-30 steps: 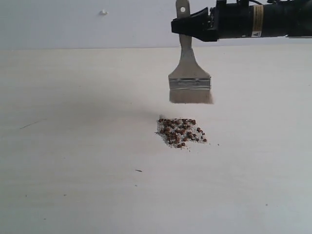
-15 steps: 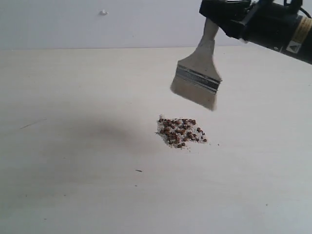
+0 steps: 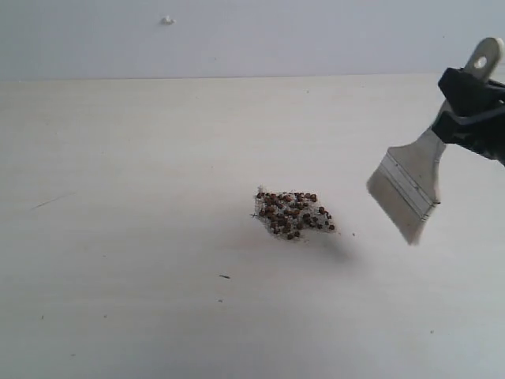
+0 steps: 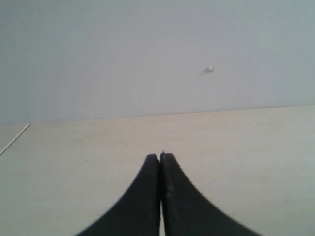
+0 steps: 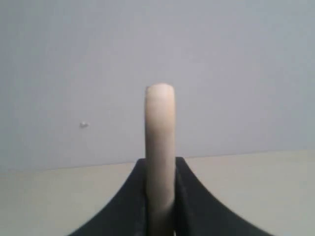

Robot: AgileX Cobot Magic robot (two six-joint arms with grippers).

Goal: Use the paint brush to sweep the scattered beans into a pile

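The reddish-brown beans lie in one small pile (image 3: 292,213) near the middle of the pale table (image 3: 126,237). At the right edge of the exterior view my right gripper (image 3: 467,106) is shut on the handle of the paint brush (image 3: 410,185). The brush hangs tilted in the air to the right of the pile, bristles (image 3: 394,212) pointing down-left, clear of the beans. In the right wrist view the pale handle (image 5: 160,147) stands between the black fingers (image 5: 189,196). My left gripper (image 4: 161,156) is shut on nothing and is out of the exterior view.
A pale wall (image 3: 237,35) rises behind the table, with a small white spot (image 3: 167,20) on it. A few dark specks lie on the table, one thin one (image 3: 225,276) in front of the pile. One stray grain (image 3: 353,234) sits just right of the pile.
My right gripper has carried the brush from above and behind the pile to the right, tilting it. The pile has not moved.
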